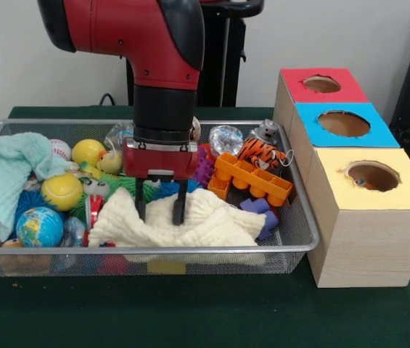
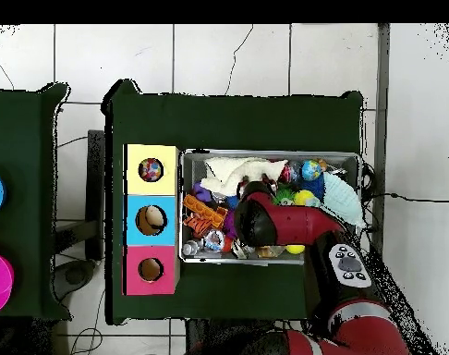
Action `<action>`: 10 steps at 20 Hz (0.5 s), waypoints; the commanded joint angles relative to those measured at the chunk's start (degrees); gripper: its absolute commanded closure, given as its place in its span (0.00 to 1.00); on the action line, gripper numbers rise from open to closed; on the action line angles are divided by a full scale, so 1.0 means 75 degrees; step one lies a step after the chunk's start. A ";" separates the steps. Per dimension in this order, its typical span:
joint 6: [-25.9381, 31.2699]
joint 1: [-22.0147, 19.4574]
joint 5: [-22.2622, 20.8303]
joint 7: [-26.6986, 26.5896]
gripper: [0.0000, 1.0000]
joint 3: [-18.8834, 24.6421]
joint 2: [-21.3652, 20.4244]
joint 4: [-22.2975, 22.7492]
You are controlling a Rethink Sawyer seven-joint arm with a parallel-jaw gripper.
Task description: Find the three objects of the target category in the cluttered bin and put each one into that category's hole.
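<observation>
1. Now the claw point(image 1: 160, 212) hangs with its two dark fingers spread apart, their tips pressing into the cream cloth point(image 1: 190, 221) at the front of the wire bin point(image 1: 292, 250); nothing is held between them.
2. One cream cloth lies under the claw, and one pale green cloth point(image 1: 5, 170) is draped over the bin's end, well to the picture's left of the claw.
3. Two yellow balls point(image 1: 62, 191) sit just left of the claw, with one globe ball point(image 1: 39, 226) in front of them and one baseball point(image 1: 60, 148) behind.
4. One orange building block point(image 1: 254, 179) lies just right of the claw, one tiger toy point(image 1: 261, 153) rests behind it, and purple blocks point(image 1: 263, 216) peek out beside the cream cloth.
5. Three boxes stand in a row right of the bin, each with one round hole: one red box point(image 1: 321, 85), one blue box point(image 1: 344, 125) and one yellow box point(image 1: 371, 190); a small item shows inside the yellow one's hole.
6. Dark green cloth covers the table point(image 1: 190, 312).
7. From overhead, the floor point(image 2: 219, 55) around the table is pale tile.
</observation>
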 commanded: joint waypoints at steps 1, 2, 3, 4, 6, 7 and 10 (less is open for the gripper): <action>0.0990 -0.0183 0.0500 0.1284 0.00 -0.0010 0.0384 0.0518; 0.1173 -0.0188 0.0534 0.1200 0.00 -0.0028 0.0396 0.0501; 0.1358 -0.0215 0.0588 0.1122 0.00 -0.0031 0.0410 0.0498; 0.1496 -0.0199 0.0642 0.1080 0.00 -0.0049 0.0419 0.0484; 0.1771 -0.0169 0.0751 0.0996 1.00 -0.0085 0.0438 0.0457; 0.1956 -0.0199 0.0784 0.0908 1.00 -0.0074 0.0451 0.0448; 0.2318 -0.0205 0.0882 0.0731 1.00 -0.0037 0.0489 0.0416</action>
